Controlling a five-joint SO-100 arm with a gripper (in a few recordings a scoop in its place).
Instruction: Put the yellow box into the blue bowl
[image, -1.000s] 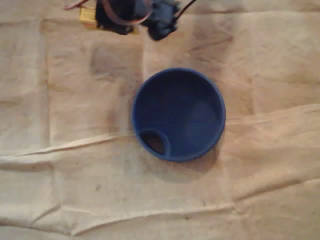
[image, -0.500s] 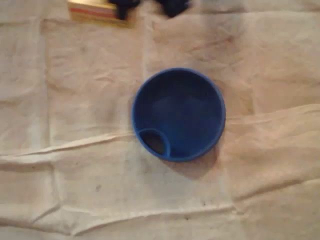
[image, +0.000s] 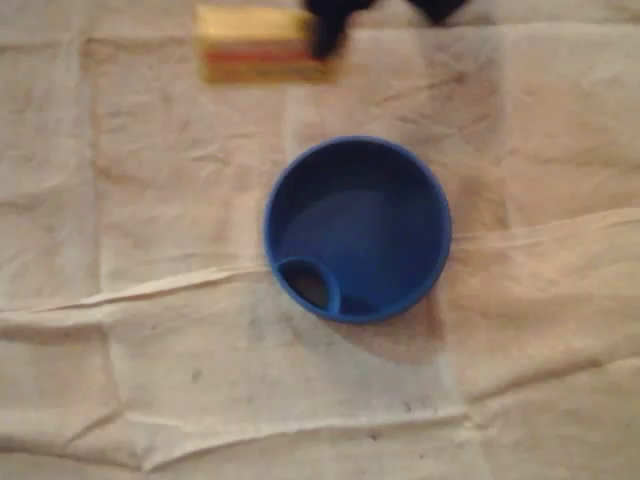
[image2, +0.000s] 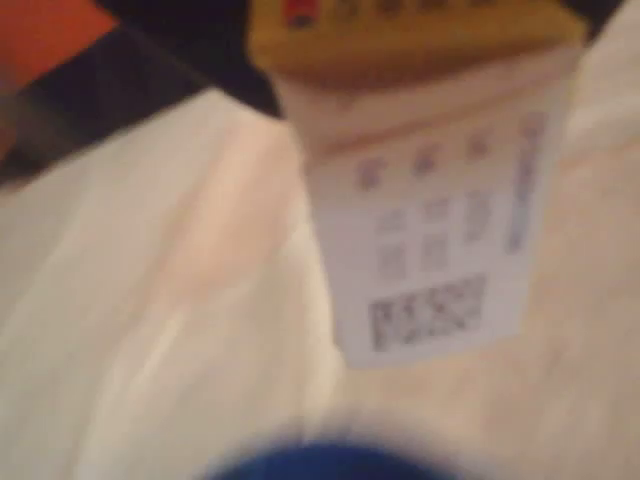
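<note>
The yellow box (image: 258, 44) with a red stripe is blurred at the top of the overhead view, up and left of the blue bowl (image: 357, 228). My dark gripper (image: 325, 38) overlaps the box's right end and looks shut on it. In the wrist view the yellow box (image2: 430, 170) hangs close to the camera, showing a white label with a QR code. The blue bowl's rim (image2: 330, 462) shows blurred at that view's bottom edge. The bowl holds nothing but a small round pocket (image: 308, 285) at its lower left.
A creased beige cloth (image: 150, 330) covers the table, with raised folds running across below the bowl. In the wrist view an orange patch (image2: 40, 30) and a dark band lie beyond the cloth's edge at the top left.
The yellow box has shifted right and further into the overhead picture, closer to the bowl, and looks larger. The arm's dark parts have slid right along the top edge.
</note>
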